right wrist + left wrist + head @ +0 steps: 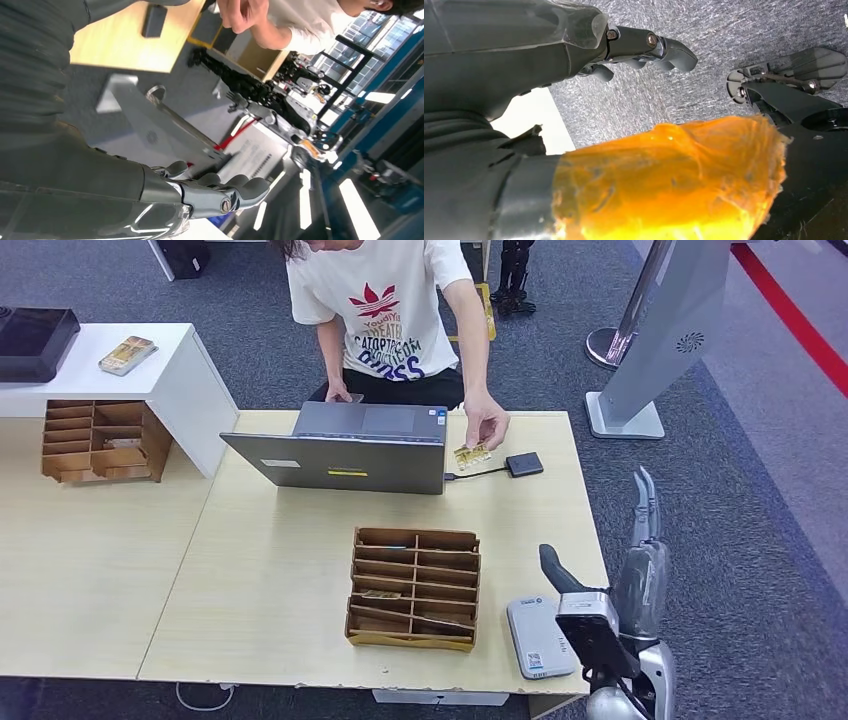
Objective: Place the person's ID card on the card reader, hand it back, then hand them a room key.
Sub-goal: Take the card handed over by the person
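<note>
Right hand (640,540) raised beside the right edge of the pale wood surface (260,590), fingers straight and spread, thumb out to the side, holding nothing. Left hand (644,47) seen from its wrist camera above grey carpet, fingers open, nothing visible in them. ID card (472,454) pinched in the person's hand (487,425) at the far side of the surface, just right of the open laptop (340,455); gold-toned, long axis running roughly left to right, tilted slightly; print too small to read. Card reader (538,636), a light grey slab with a small blue mark and a code label, lying flat at the near right corner, long axis pointing away from the robot, well apart from the card. Small black box (524,464) cabled to the laptop, just beside the card. Cardboard slotted organizer (413,587) mid-surface. Shirt (385,300) of the person printed with a red trefoil and lettering, partly legible.
</note>
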Robot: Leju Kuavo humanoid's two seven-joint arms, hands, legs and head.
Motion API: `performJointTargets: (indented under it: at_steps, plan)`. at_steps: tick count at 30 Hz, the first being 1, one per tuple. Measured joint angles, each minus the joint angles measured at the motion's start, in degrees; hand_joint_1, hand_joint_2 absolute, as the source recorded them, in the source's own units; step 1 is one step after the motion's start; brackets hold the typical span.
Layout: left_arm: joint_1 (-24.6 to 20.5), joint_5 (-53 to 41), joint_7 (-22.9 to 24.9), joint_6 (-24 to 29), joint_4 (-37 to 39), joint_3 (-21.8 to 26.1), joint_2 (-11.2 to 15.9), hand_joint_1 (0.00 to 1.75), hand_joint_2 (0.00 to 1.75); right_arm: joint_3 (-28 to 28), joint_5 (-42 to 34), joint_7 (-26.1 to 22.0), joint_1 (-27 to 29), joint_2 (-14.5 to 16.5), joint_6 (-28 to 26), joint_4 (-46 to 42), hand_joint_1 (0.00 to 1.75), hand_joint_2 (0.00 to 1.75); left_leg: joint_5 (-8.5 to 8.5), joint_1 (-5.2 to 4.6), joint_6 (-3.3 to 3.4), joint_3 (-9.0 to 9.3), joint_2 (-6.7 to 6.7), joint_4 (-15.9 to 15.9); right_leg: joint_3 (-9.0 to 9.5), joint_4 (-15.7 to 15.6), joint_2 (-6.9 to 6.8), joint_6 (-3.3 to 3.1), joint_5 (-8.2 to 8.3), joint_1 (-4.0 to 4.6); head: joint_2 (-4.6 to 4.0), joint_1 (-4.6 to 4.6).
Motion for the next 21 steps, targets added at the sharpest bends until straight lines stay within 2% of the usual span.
performJointTargets:
  at_steps: [6,11,15,21]
  plan:
    - [-0.3,-2.5,0.7,0.0,0.0,-0.2,0.2,0.0,0.0,3.1,16.5,5.8,-6.8,-2.3,-3.1,5.4,0.0,1.75,0.03,0.0,0.0,0.02,0.01,0.0,0.02,0.0,0.01,-0.05,0.05,0.0,0.0,0.01]
    - [-1.0,-5.3,1.5,0.0,0.0,-1.3,0.6,0.0,0.0,5.7,33.1,11.6,-16.6,-4.5,-5.3,15.8,0.0,1.75,0.15,0.0,0.01,0.02,0.04,0.0,0.0,0.0,0.02,-0.11,0.16,0.0,0.0,-0.02]
    - [-1.5,-5.9,1.8,0.0,0.0,-2.0,0.7,0.0,0.0,7.2,35.5,12.1,-23.0,-5.5,-6.0,23.5,0.0,1.75,0.24,0.0,0.03,-0.01,-0.13,0.0,0.01,0.0,-0.13,-0.11,0.18,0.0,0.0,0.01]
    - [-1.6,-6.6,1.8,0.0,0.0,-2.7,0.9,0.0,0.0,9.1,39.2,13.6,-27.1,-6.4,-6.3,29.7,0.0,1.75,0.24,0.0,0.04,-0.03,-0.14,0.0,-0.01,0.0,-0.12,-0.11,0.18,0.0,0.0,-0.01]
